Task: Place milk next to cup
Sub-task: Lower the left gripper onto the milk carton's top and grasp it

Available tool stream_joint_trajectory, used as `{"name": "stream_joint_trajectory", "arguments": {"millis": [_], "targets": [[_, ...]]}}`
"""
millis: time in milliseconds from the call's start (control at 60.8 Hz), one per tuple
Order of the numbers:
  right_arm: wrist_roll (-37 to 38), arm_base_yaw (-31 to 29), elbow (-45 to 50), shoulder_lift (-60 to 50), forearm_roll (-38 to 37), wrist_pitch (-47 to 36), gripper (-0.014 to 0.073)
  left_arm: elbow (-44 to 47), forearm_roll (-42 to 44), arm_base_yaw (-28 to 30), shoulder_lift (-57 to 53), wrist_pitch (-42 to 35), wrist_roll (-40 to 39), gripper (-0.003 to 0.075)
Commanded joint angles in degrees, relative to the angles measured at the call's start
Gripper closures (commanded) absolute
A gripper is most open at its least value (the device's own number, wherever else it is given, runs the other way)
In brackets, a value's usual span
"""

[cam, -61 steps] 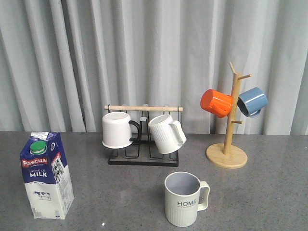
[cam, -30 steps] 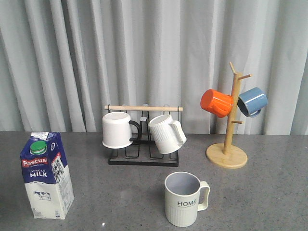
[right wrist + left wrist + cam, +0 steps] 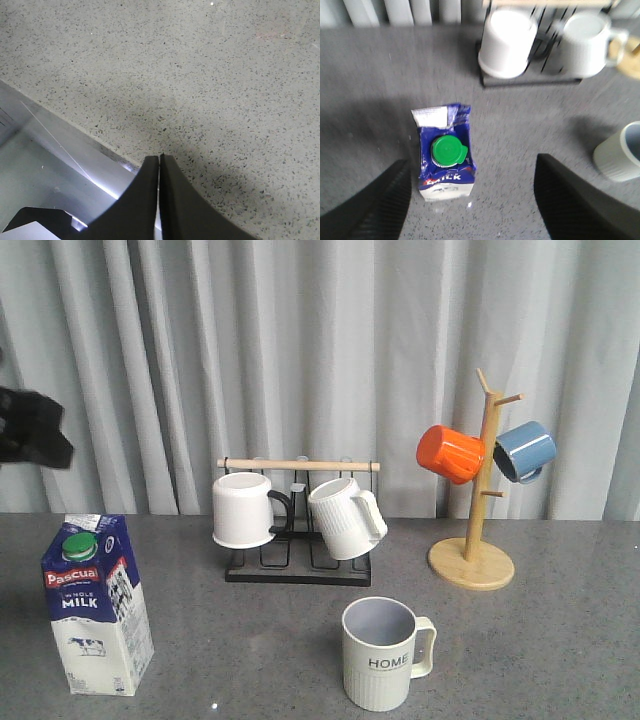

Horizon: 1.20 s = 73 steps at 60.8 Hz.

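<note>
I am hovering the left hand (image 3: 472,200) high over the milk (image 3: 97,604), fingers spread wide apart with nothing between them — in the left wrist view the carton (image 3: 445,152) is sitting squarely in the gap, green cap up. The right hand (image 3: 159,165) is pressed together, empty, over bare counter (image 3: 225,75) by the counter's near edge.

The milk is standing upright near the front-left corner of the counter; the cup (image 3: 385,652) with "HOME" on it is sitting well apart from it, toward the middle of the front edge, handle pointing right. The rack of white mugs (image 3: 297,522) is standing behind, toward the back edge.

I am judging the carton as coated card: stiffer at the folded corners than on its flat panels, fairly slick, and top-heavy because it is tall on a small base. I cannot tell how full it is, so I am treating it as heavy. A hard squeeze on the panels would probably dent them. I am planning to take it across two opposite flat sides, below the sloped top and the cap, around mid-height or a little above — low enough not to crush the gable, high enough that it is not swinging under the fingers
</note>
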Motion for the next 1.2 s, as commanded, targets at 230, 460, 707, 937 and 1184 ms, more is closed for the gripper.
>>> {"name": "stream_joint_trajectory", "arguments": {"millis": [230,460,707,937,1184], "targets": [[-0.23,-0.09,-1.41,0.19,0.74,-3.34,0.0599,-1.83,-1.05,-0.06,5.86,-1.97,-0.01,0.0213],[-0.23,-0.09,-1.41,0.19,0.74,-3.34,0.0599,-1.83,-0.5,-0.06,8.14,-2.35,0.04,0.0213],[-0.23,-0.09,-1.41,0.19,0.79,-3.34,0.0599,-1.78,1.07,-0.06,10.5,-2.97,-0.01,0.0213],[-0.23,-0.09,-1.41,0.19,0.79,-3.34,0.0599,-1.78,1.41,-0.06,12.9,-2.45,-0.01,0.0213],[-0.23,-0.09,-1.41,0.19,0.79,-3.34,0.0599,-1.78,1.93,-0.06,14.71,-2.29,-0.01,0.0239]]}}
